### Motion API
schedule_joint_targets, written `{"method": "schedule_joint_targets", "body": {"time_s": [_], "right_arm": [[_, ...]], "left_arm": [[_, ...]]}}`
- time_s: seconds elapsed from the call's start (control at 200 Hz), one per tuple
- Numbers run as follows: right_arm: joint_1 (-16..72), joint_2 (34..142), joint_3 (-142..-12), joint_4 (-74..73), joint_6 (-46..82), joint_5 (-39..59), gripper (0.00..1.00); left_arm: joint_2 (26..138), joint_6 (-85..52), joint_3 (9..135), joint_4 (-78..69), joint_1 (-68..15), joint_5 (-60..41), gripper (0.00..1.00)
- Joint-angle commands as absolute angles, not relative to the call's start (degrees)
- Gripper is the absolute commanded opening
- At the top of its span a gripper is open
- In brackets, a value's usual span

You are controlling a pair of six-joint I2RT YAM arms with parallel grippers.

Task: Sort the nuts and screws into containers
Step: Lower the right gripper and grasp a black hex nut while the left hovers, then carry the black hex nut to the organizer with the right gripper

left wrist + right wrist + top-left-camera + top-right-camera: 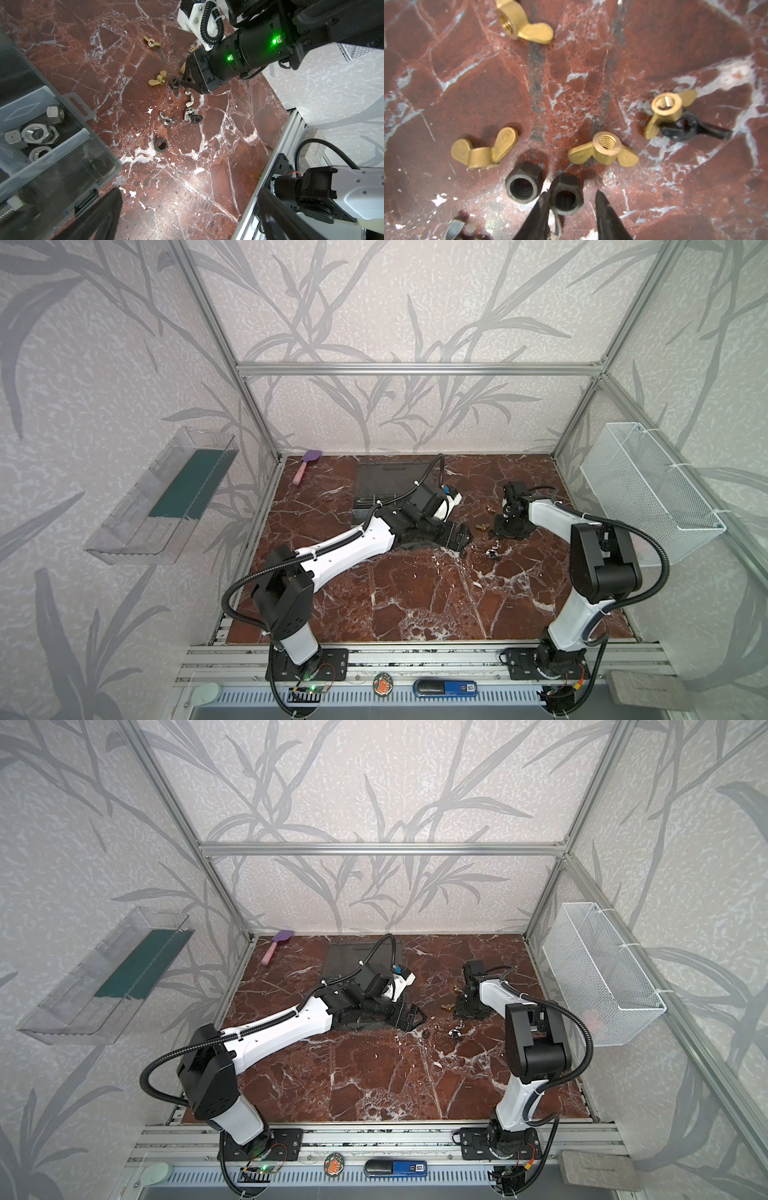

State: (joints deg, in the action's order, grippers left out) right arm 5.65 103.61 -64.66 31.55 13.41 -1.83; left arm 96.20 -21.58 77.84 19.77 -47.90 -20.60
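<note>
While the left gripper (189,192) is hanging with its jaws spread wide beside the corner of the organizer case (68,153), the right gripper (572,200) is standing low at centre right of both top views. Its jaws are set narrow on either side of a black hex nut (566,194). One finger (537,214) is touching the nut and a thin gap is showing at the other.

The loose fasteners are lying in a small cluster just right of the case: brass wing nuts (483,150), a second black hex nut (522,187) just beside the first, a black wing nut (691,128) and silver wing nuts (167,120).

The red-brown marble surface (415,605) is lying bare across its near half, and aluminium rails (415,655) are running along its left, right and near edges. A purple spatula (306,466) is lying near the surface's upper left corner. Leaf-patterned walls (415,302) are closing in the cell, carrying a clear tray (166,497) at left and a white wire basket (648,489) at right.

In the case, one compartment is holding silver hex nuts (34,133), and a silver bolt (8,207) is lying in another.
</note>
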Motion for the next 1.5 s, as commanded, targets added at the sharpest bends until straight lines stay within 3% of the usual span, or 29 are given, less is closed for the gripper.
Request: {"method": "schedule_joint_targets", "body": {"time_s": [0.0, 0.185, 0.465, 0.685, 1.265, 1.495], "right_arm": [[5.3, 105.6, -65.3, 32.7, 12.9, -0.9, 0.37], [5.4, 107.0, -66.3, 33.3, 12.6, 0.7, 0.36], [5.4, 106.7, -65.9, 33.6, 12.5, -0.1, 0.20], [6.2, 103.3, -67.1, 35.4, 12.3, 0.0, 0.13], [19.1, 95.2, -79.2, 40.6, 13.0, 1.6, 0.11], [27.9, 99.5, -86.7, 37.5, 14.5, 2.3, 0.11]], "left_arm": [[96.7, -20.8, 79.8, 20.8, -47.8, -19.8, 1.00], [96.6, -20.7, 79.8, 20.9, -47.8, -19.7, 0.99], [96.6, -20.5, 79.9, 21.1, -47.7, -19.4, 0.99], [95.5, -18.6, 79.9, 22.1, -47.6, -15.7, 0.99], [85.6, -13.1, 77.0, 25.5, -41.9, 7.9, 0.99], [77.7, -19.8, 70.9, 29.3, -31.0, 4.2, 0.99]]}}
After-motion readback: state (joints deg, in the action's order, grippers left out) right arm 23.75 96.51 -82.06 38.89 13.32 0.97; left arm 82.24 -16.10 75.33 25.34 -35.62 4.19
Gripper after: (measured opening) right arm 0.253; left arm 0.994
